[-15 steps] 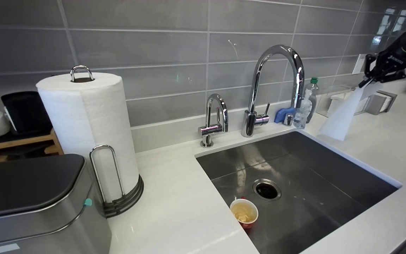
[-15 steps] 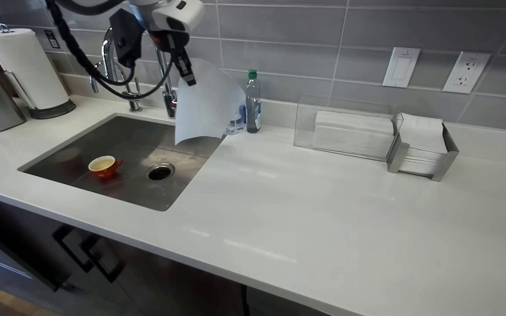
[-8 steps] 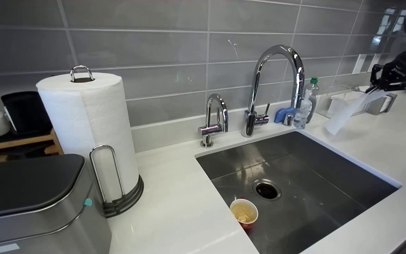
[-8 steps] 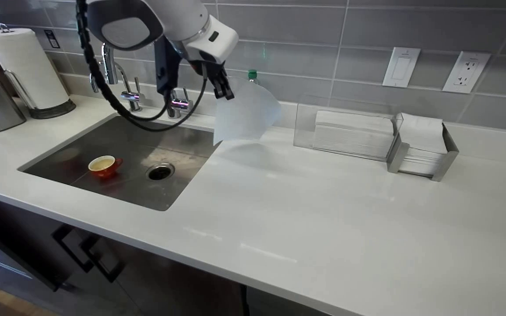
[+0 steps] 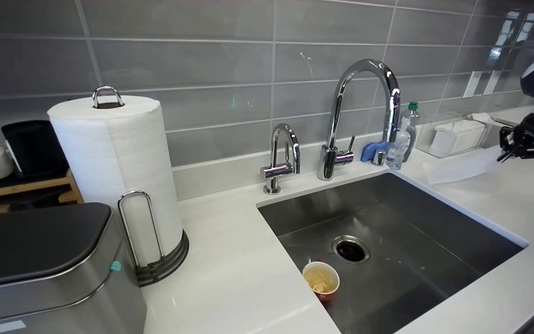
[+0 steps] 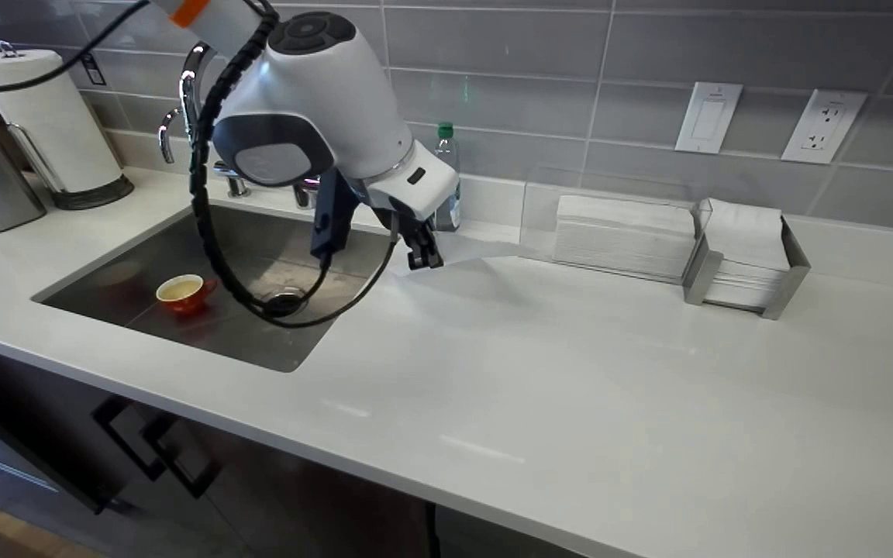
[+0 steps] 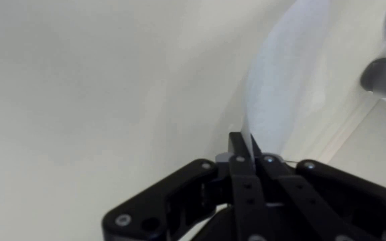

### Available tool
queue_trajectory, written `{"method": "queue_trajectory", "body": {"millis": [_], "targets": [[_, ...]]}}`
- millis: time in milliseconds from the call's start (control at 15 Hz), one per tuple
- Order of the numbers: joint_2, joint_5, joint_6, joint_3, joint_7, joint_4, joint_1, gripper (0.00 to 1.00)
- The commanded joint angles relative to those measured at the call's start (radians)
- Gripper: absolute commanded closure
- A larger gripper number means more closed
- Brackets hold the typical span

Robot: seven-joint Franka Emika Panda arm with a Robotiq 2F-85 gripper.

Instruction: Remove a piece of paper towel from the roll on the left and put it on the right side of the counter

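The piece of paper towel (image 5: pixel 464 168) is a thin white sheet, pinched at one edge in my gripper (image 5: pixel 504 157). It slopes low over the counter (image 5: pixel 230 260) to the right of the sink. It also shows faintly in an exterior view (image 6: pixel 476 249), partly behind my gripper (image 6: pixel 427 260). In the wrist view my gripper (image 7: pixel 245 142) is shut on the edge of the sheet (image 7: pixel 276 90), which curves away from the fingertips. Whether its far end touches the counter is hard to tell. The roll (image 5: pixel 123 176) stands upright on its holder at the left, far from my gripper.
A steel sink (image 5: pixel 406 273) holds a red cup (image 5: pixel 321 282). A tall faucet (image 5: pixel 390 102) and a small faucet (image 5: pixel 274 160) stand behind it. A green-capped bottle (image 6: pixel 448 182), a clear napkin holder (image 6: pixel 625 236) and a metal napkin holder (image 6: pixel 747 267) stand along the wall.
My gripper has moved down towards the counter and rightwards past the sink, still holding the sheet. The sheet has gone from hanging steeply to lying nearly flat.
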Motion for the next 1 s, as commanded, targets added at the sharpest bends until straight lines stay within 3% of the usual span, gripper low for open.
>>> {"method": "queue_trajectory", "body": {"millis": [0,67,133,200,333,467,933], "targets": [[0.071,-0.011,0.01,-0.042,0.051,0.045,-0.006,1.0],[0.086,-0.021,0.004,-0.063,0.069,0.054,-0.001,1.0],[0.093,-0.075,0.012,-0.042,0.117,0.059,-0.033,0.99],[0.107,-0.106,0.01,-0.055,0.142,0.068,-0.03,0.74],[0.116,-0.156,0.023,-0.056,0.189,0.079,-0.041,0.69],[0.109,-0.208,0.023,-0.061,0.231,0.086,-0.047,0.53],[0.031,-0.618,-0.118,-0.253,0.35,0.069,0.057,0.02]]}}
